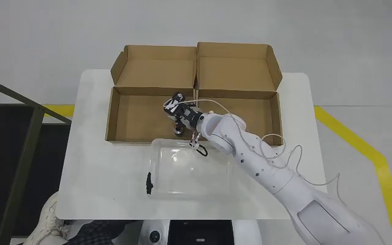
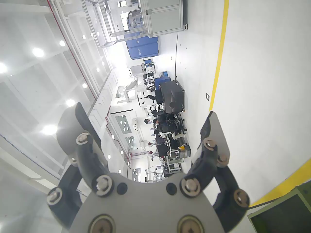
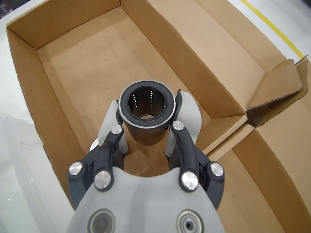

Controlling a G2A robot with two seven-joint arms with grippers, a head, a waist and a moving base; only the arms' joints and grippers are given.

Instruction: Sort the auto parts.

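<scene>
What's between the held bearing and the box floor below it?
Nothing visible. The right gripper holds the bearing above the box, within its walls, and no part lies on the floor that shows. The spot straight under the bearing is hidden.

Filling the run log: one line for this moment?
right gripper: shut on bearing | above left cardboard box | left gripper: open, empty

An industrial hall, by its yellow floor line (image 2: 220, 49), framed machine enclosure (image 2: 165, 8), blue cabinets (image 2: 143, 47) and high ceiling lights (image 2: 38, 52).
</scene>
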